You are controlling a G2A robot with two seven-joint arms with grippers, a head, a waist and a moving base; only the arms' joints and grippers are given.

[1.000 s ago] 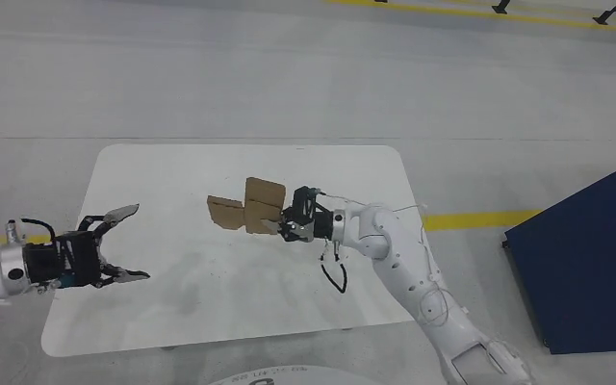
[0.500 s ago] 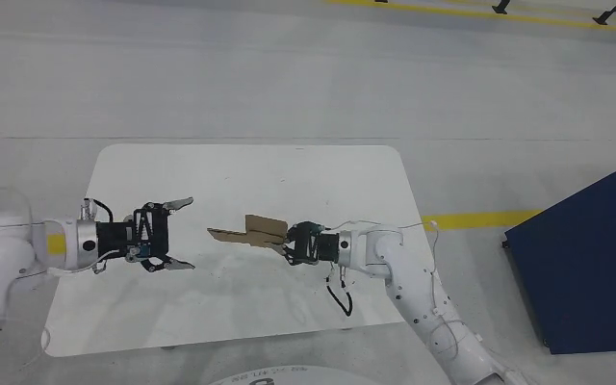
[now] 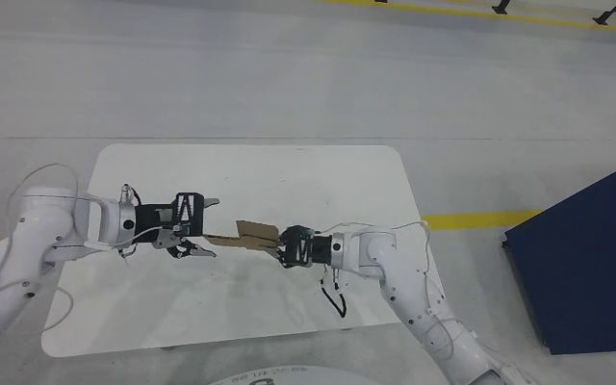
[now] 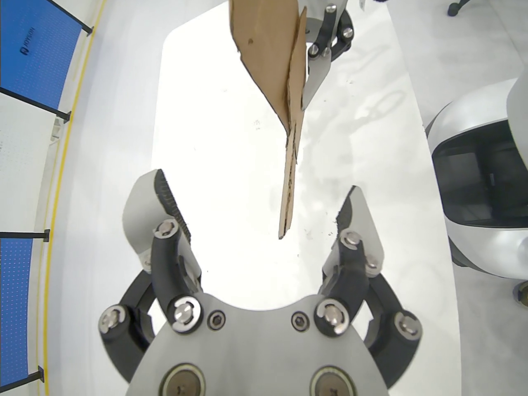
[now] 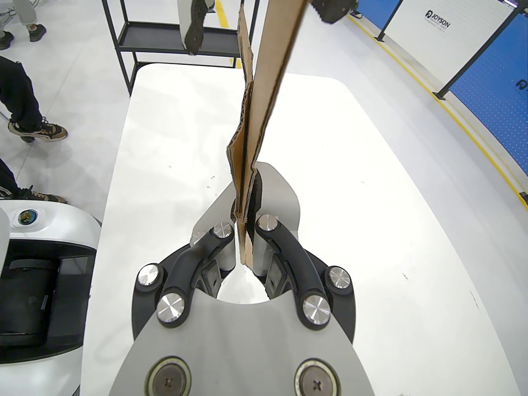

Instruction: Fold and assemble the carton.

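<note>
A flattened brown carton (image 3: 245,234) hangs edge-on above the middle of the white table (image 3: 289,173). My right gripper (image 3: 287,248) is shut on its right end, the cardboard pinched between the pads (image 5: 246,208). In the right wrist view the carton (image 5: 264,104) runs away from the jaws toward the left gripper (image 5: 264,10). My left gripper (image 3: 197,226) is open at the carton's left end. In the left wrist view the carton's (image 4: 268,43) free tip sits between the spread fingers of the left gripper (image 4: 260,208), touching neither. The right gripper (image 4: 321,63) shows behind it.
A black shelf rack (image 5: 173,38) stands beyond the table's far end. A blue panel (image 3: 577,260) stands off to the right of the table. Bare table surface lies on both sides of the carton.
My left arm has swung in from the table's left edge to the carton's left end. The right gripper has turned the carton from face-up to edge-on and brought it slightly lower.
</note>
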